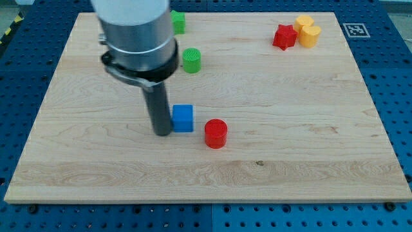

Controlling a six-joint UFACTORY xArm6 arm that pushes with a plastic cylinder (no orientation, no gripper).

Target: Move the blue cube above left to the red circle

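The blue cube [183, 118] sits on the wooden board [290, 129] near its middle. The red circle, a short red cylinder [215, 133], stands just to the cube's lower right, a small gap apart. My tip [162, 133] rests on the board at the cube's left side, touching or nearly touching it. The rod and the arm's grey body rise above it toward the view's top left.
A green cylinder [192, 60] stands above the cube. Another green block [177, 22] is partly hidden behind the arm at the top. A red star [284, 37] and a yellow block [308, 31] sit together at the top right.
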